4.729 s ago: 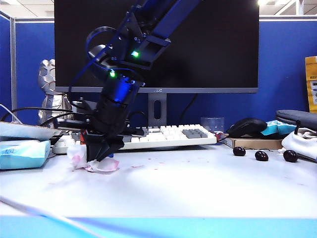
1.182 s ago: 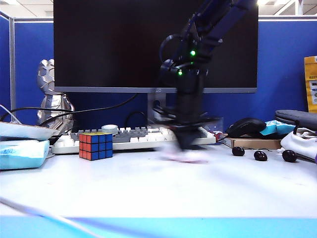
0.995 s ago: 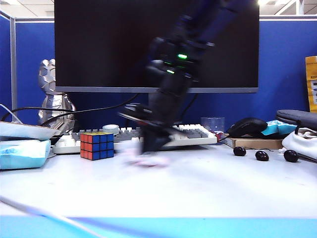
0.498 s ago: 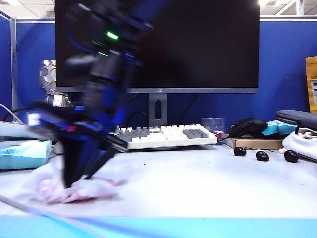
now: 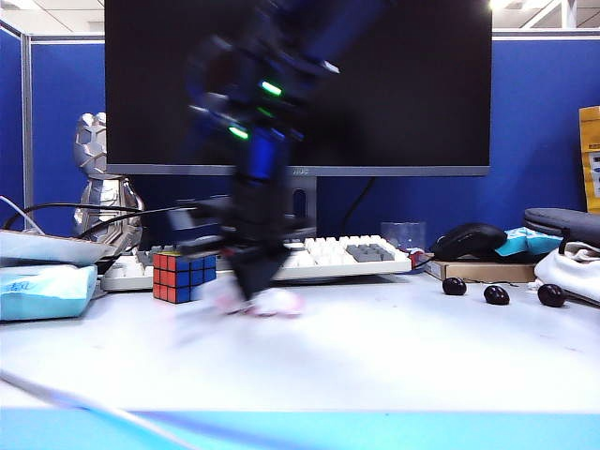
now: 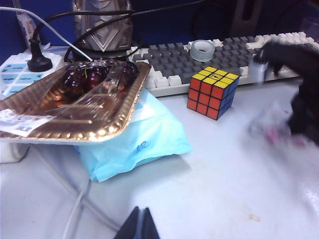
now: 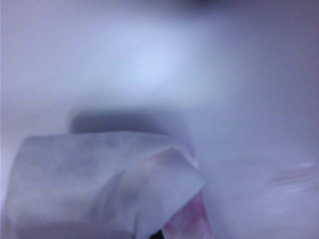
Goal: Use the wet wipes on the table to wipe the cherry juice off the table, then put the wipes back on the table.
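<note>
My right gripper (image 5: 251, 287) points down at the table (image 5: 403, 356) just right of the Rubik's cube, blurred by motion. It is shut on the wet wipes (image 5: 260, 302), a crumpled white sheet with pink stains pressed on the surface. In the right wrist view the wet wipes (image 7: 109, 184) fill the near part and hide the fingers. A faint pink smear of cherry juice (image 7: 293, 175) lies beside them. The left wrist view shows the right arm (image 6: 299, 84) over the wet wipes (image 6: 273, 130). My left gripper (image 6: 142, 224) is shut and empty, low over the table's left part.
A Rubik's cube (image 5: 183, 275) stands in front of the keyboard (image 5: 328, 255). A light-blue wipes pack (image 5: 42, 291) lies at the left under a gold tray of cherries (image 6: 75, 99). Three dark cherries (image 5: 496, 294), a mouse (image 5: 466, 239) and a white bag (image 5: 572, 267) sit at the right.
The right arm has swept the wet wipes from the front left of the table back and rightward to beside the cube. The left arm has not moved.
</note>
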